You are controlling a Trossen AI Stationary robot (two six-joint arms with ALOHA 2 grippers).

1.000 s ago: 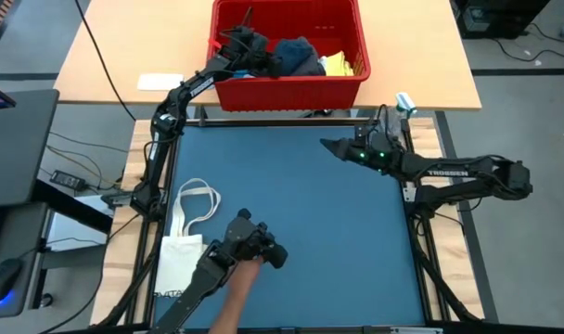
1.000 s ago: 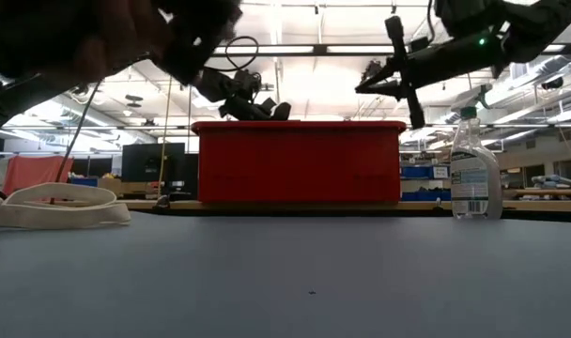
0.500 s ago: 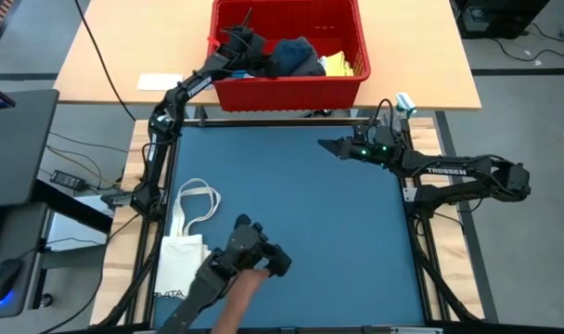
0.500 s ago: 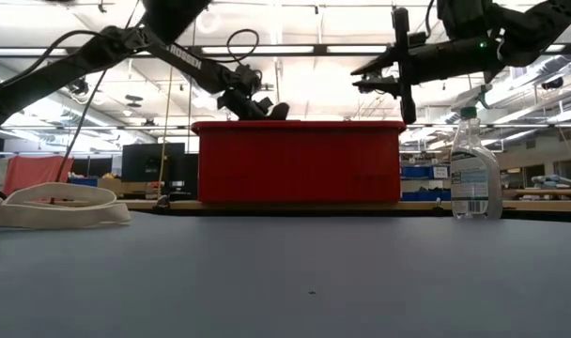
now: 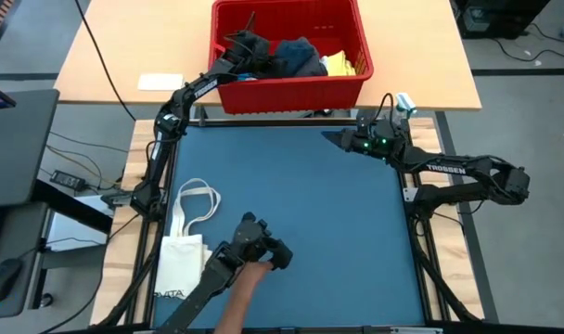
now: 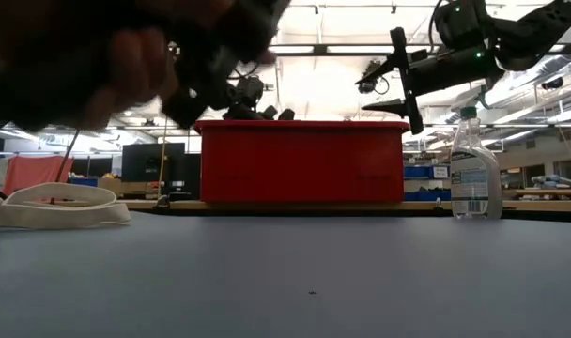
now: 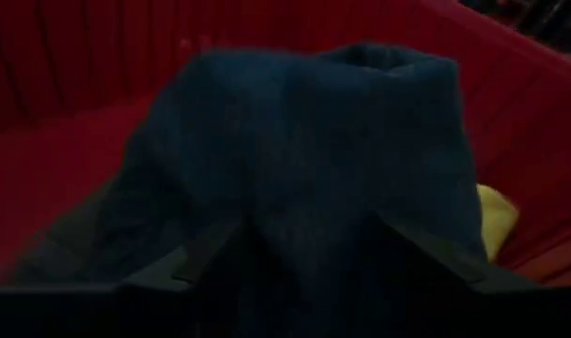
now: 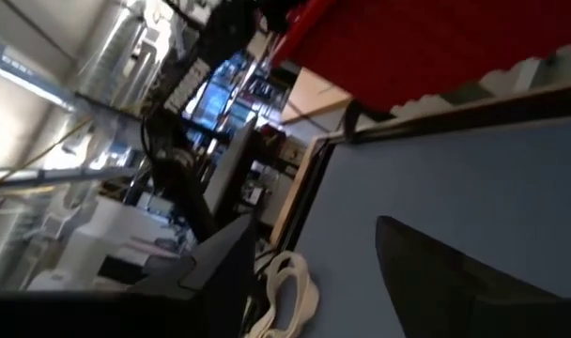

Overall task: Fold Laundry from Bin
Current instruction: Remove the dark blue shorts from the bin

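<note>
The red bin (image 5: 291,88) stands on the wooden table beyond the blue mat. In it lies laundry: a dark navy heap (image 5: 296,57) and a yellow piece (image 5: 338,63) beside it. My left gripper (image 5: 251,44) reaches into the bin from its left side. In the left wrist view it (image 7: 304,244) is open, with the navy heap (image 7: 304,131) rising between and ahead of its fingers. My right gripper (image 5: 338,141) hovers open above the mat's far right part, holding nothing; its fingers stand wide apart in the right wrist view (image 8: 314,244). My left gripper comes at the navy heap nearly level from the bin's left side, one finger (image 7: 187,268) on either side of the heap's near slope (image 7: 304,216). I cannot tell whether the fingers touch the cloth. The heap rests on the bin's floor.
A cream tote bag (image 5: 182,237) lies at the mat's left edge. A person's forearm (image 5: 237,301) with a dark device (image 5: 256,250) reaches in over the near edge and blocks the low view's upper left. A clear bottle (image 6: 473,169) stands at the far right.
My right gripper has opened and swung a little toward the mat's far edge, staying above the mat. My left gripper has shifted slightly inside the bin toward the navy heap. The person's hand with the dark device has moved about near the front edge.
</note>
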